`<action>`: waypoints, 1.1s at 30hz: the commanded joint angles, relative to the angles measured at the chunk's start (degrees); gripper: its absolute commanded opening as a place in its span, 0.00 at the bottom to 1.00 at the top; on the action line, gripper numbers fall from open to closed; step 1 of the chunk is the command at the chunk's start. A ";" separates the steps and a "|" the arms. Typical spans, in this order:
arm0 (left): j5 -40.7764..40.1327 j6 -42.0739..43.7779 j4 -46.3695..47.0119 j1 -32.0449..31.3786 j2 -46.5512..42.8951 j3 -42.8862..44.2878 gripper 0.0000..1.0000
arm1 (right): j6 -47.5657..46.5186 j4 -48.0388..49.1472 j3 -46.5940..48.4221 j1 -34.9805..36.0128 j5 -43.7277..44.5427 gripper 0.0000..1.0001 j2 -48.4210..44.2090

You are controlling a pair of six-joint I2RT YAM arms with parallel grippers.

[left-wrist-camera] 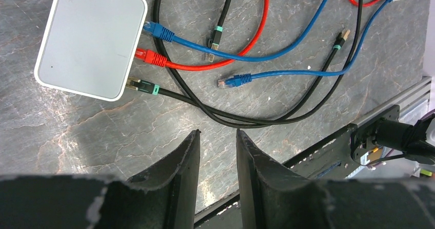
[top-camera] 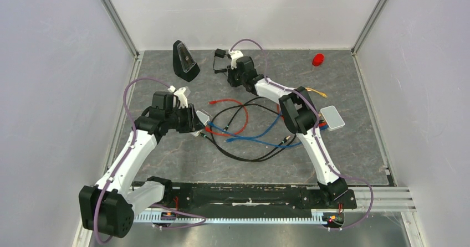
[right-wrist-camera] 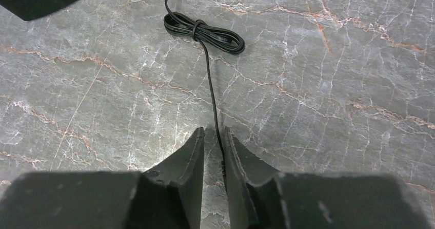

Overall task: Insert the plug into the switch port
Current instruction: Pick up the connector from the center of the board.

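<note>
Switch (left-wrist-camera: 90,39) lies flat on the desk (left-wrist-camera: 77,131), blue plug (left-wrist-camera: 156,30) and red plug (left-wrist-camera: 149,57) seated in its edge. Left tool (left-wrist-camera: 217,132) hangs released nearby. Right tool (right-wrist-camera: 213,130) straddles thin black cable (right-wrist-camera: 210,85); grip unclear.

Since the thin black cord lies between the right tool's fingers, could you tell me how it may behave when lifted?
The thin black cord looks floppy, so it would probably sag from the right tool. Its tied coil seems light and would likely trail along as one clump.
</note>
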 commanded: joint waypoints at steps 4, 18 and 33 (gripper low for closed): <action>0.20 2.41 1.37 -0.47 -1.68 -0.34 0.38 | -2.87 -9.31 -1.14 3.01 8.05 0.14 -0.97; -3.02 1.77 1.43 -0.56 -3.57 -0.80 0.44 | 0.76 -12.49 -20.13 4.93 11.24 0.00 -13.47; 2.49 -9.75 14.95 -0.47 6.22 -1.44 0.49 | 29.46 25.17 -40.54 4.04 -1.74 0.00 -27.56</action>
